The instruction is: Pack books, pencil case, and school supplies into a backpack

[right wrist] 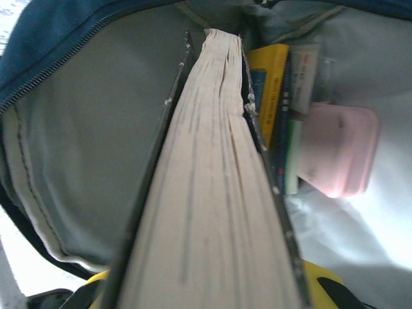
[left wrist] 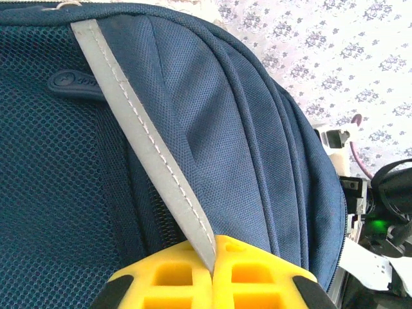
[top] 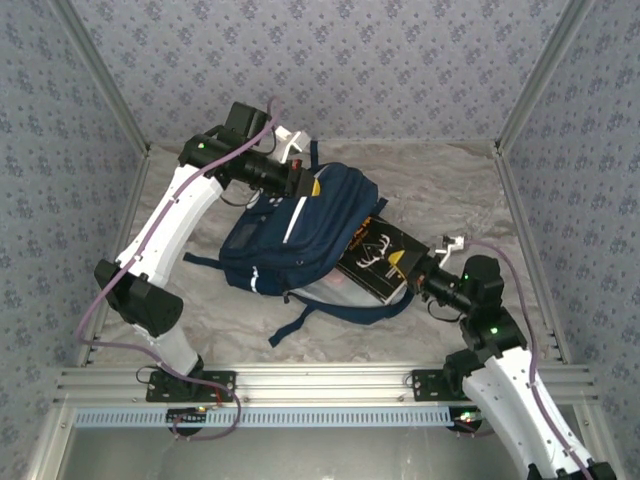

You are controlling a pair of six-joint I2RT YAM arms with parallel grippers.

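Observation:
The navy backpack [top: 300, 240] lies on its side mid-table, its mouth facing right. My left gripper [top: 300, 182] is at its far top edge, yellow fingers [left wrist: 257, 277] shut on the grey-white reflective stripe [left wrist: 141, 129]. My right gripper [top: 415, 270] is shut on the black book with yellow lettering [top: 378, 258], whose far end sits in the backpack's mouth. In the right wrist view the book's page edge [right wrist: 212, 180] runs between my fingers [right wrist: 322, 273] into the grey lining [right wrist: 90, 129]. Inside stand an orange-yellow book [right wrist: 269, 84], blue books [right wrist: 283, 129], a white packet with red print [right wrist: 308, 71] and a pale pinkish pouch [right wrist: 338, 151], likely the pencil case.
A blue strap [top: 330, 312] trails from the backpack towards the near edge. Patterned walls close the table [top: 520, 200] in at the back and both sides, with metal rails along the front. My right arm [left wrist: 386, 219] is beyond the backpack in the left wrist view.

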